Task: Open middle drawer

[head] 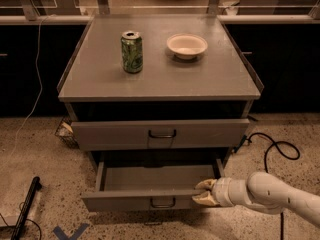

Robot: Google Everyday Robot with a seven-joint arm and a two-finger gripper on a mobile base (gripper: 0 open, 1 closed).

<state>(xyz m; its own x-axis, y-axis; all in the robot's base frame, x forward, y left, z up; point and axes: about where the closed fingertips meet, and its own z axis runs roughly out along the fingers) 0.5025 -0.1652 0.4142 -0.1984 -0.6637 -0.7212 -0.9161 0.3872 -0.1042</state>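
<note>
The grey bench [210, 79] fills the middle of the view, standing on a speckled floor [35, 149]. Under its top runs a dark open gap, and below that sits a wide drawer front [110, 134] with a loop handle, pushed in.

The middle drawer [125, 202] is the next one down and stands pulled out toward the camera, so its shallow grey tray shows bare. Its low flat front carries a small central handle [162, 202].

The robot's white arm [280, 196] reaches in from the lower right, low over the floor. The gripper [196, 192] is at the right end of the middle drawer's front. Its cream fingers [205, 185] are spread apart, one just above the front's top edge on the tray side and one against the outer face, with that edge between them.

On the bench top a green can [132, 52] stands upright left of centre, and a shallow white bowl [186, 46] sits near it to the right, apart from it. A black cable [280, 146] loops on the floor to the right of the bench.
</note>
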